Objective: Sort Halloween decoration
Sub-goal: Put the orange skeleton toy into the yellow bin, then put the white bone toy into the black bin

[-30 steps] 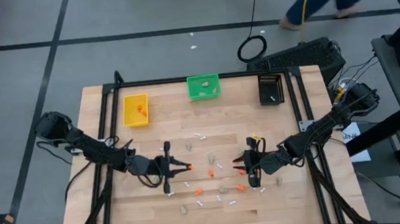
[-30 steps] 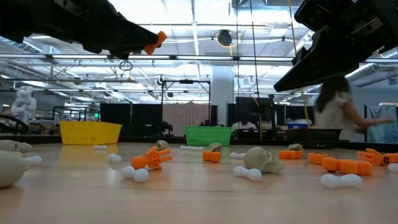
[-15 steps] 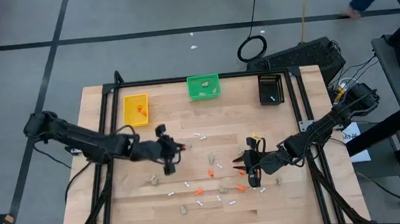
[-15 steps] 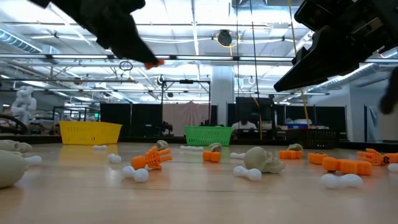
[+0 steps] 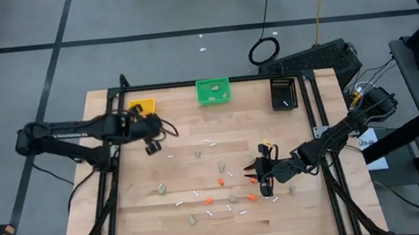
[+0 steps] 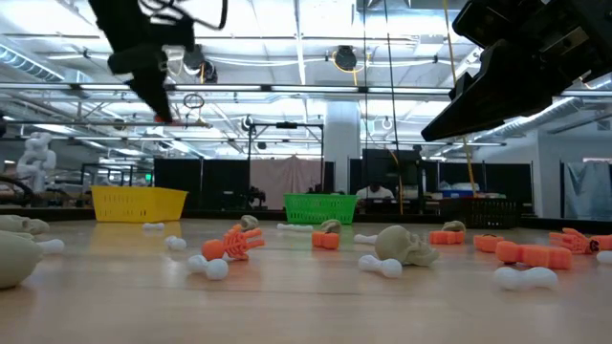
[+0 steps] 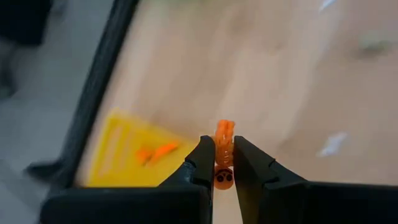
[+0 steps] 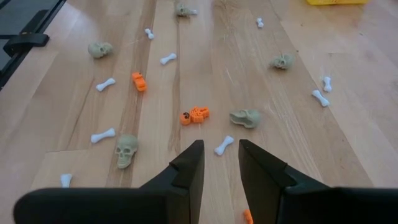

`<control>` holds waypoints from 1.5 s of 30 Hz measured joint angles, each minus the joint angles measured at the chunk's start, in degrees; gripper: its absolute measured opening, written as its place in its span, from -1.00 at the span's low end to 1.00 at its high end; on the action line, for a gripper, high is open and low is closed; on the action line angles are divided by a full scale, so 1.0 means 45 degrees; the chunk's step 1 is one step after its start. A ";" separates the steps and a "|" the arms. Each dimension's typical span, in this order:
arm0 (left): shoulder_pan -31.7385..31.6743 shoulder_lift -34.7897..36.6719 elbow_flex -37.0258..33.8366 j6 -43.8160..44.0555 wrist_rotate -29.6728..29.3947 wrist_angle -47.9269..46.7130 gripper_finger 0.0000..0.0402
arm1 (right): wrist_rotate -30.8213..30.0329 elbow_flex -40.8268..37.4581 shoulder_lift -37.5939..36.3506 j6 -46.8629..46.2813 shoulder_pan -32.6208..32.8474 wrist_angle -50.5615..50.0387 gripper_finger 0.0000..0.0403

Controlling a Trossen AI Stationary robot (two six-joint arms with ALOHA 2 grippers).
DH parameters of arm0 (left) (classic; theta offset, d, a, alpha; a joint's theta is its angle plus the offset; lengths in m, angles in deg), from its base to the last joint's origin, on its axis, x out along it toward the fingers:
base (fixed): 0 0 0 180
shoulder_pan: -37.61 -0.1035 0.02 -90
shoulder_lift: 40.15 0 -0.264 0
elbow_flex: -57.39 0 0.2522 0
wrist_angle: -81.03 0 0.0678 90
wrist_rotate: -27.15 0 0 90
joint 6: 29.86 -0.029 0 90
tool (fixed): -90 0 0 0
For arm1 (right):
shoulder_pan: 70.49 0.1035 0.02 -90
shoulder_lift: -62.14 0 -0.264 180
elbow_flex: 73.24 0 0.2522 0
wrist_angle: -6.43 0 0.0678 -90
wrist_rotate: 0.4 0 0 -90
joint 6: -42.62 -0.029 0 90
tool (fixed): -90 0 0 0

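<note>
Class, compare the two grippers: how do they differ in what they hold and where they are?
The left gripper is shut on an orange skeleton piece; the right gripper holds nothing, its fingers apart. The left gripper is near the yellow bin; the right gripper hovers over scattered pieces mid-table. Both have dark two-finger jaws.

My high view looks straight down on the whole table (image 5: 127,218) from well above; my low view sits at tabletop level, facing across toward the green bin (image 6: 320,207) and the room beyond. Both wrist views look closely down at the tabletop past their own fingers; the left wrist and the two fixed views all show the yellow bin (image 7: 121,162).
</note>
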State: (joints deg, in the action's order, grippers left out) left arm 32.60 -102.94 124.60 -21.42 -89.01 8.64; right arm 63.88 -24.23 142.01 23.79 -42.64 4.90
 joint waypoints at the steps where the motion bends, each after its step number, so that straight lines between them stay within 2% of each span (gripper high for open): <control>1: -0.0380 0.0046 0.0000 -0.0081 -0.0229 -0.0334 -0.83 | 0.0000 0.0000 0.0000 0.0000 0.0000 0.0009 -0.56; 9: -0.4157 -0.0243 -0.0035 -0.1051 -0.0371 -0.0489 -0.83 | 0.0004 0.0000 0.0000 -0.0008 0.0000 0.0043 -0.56; 15: -0.6491 -0.1092 -0.0267 -0.1453 0.2242 0.0007 -0.83 | 0.0044 0.0000 0.0000 -0.0082 0.0000 0.0103 -0.56; 22: -0.7493 -0.2315 -0.0914 -0.2388 0.3584 0.1260 -0.83 | 0.0046 0.0000 0.0000 -0.0044 0.0000 0.0103 -0.56; 30: -0.8135 -0.3371 -0.0947 -0.1148 0.3206 0.1496 -0.80 | 0.0049 0.0000 0.0000 -0.0044 0.0000 0.0103 -0.56; 34: -0.8263 -0.3379 -0.0947 -0.0608 0.3078 0.1628 -0.62 | 0.0049 0.0000 0.0000 -0.0044 0.0000 0.0103 -0.56; 39: -0.8187 -0.3378 -0.0947 -0.0371 0.2964 0.1499 -0.24 | 0.0049 0.0000 0.0000 -0.0005 0.0000 0.0098 -0.56; 45: -0.7739 -0.2812 -0.0947 0.0252 0.3531 0.0945 0.07 | 0.0049 0.0000 0.0000 -0.0039 0.0000 0.0098 -0.56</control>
State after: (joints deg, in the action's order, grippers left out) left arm -2.22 -115.60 120.34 -20.28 -73.12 12.89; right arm 64.10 -24.23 142.01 23.62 -42.64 5.34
